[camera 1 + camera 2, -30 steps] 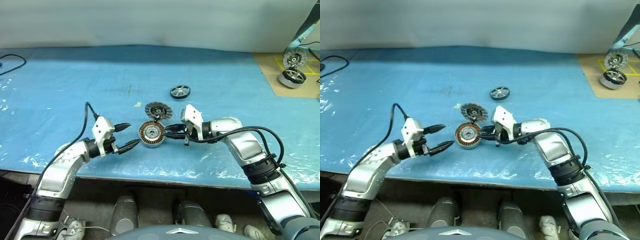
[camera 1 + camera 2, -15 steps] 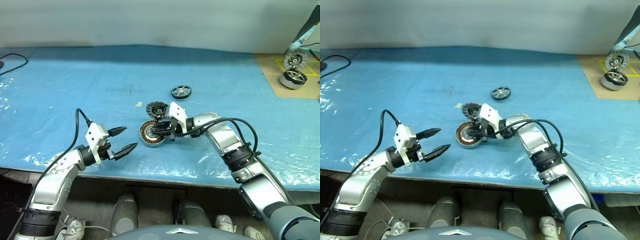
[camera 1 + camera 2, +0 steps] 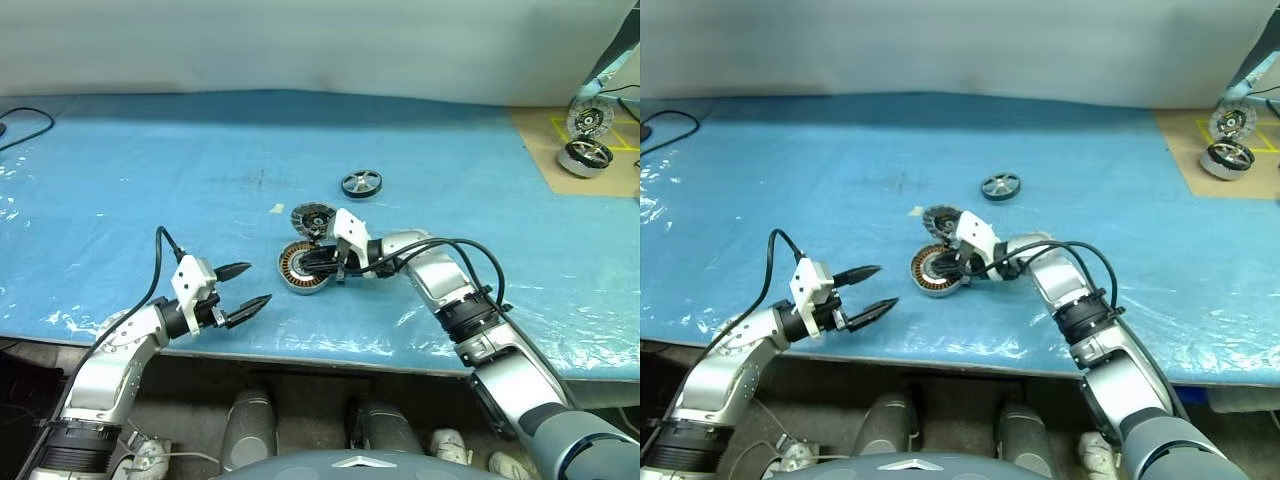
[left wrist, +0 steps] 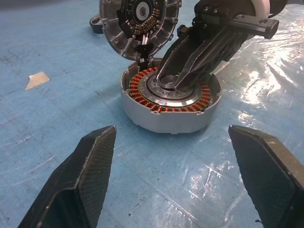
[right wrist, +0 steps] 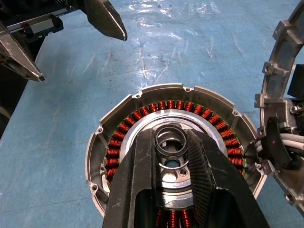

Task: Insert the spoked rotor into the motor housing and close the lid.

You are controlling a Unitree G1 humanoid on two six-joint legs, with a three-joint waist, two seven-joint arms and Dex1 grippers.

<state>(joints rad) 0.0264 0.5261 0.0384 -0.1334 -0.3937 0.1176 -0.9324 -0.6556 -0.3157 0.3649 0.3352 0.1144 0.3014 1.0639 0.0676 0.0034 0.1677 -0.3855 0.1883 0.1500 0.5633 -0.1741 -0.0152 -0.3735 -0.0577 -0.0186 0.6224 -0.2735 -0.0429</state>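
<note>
Two end effectors differ: the right end effector [image 5: 171, 142], fingers narrow, has advanced over the motor housing [image 3: 303, 268], tips at its pale centre; the left end effector [image 3: 248, 286], wide and empty, has drawn back. Spoked rotor [image 3: 361, 184] lies beyond, lid [image 3: 313, 219] upright.

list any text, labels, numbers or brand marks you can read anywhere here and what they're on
No readable text, number or brand mark in any view.
motor housing: bare metal and copper windings, no marking.
lid: segmented inner face, nothing legible.
spoked rotor: too small to tell.
second motor on the brown board: yellow tape lines beside it, no lettering.
Pale scrap on the blue table cover: blank.
</note>
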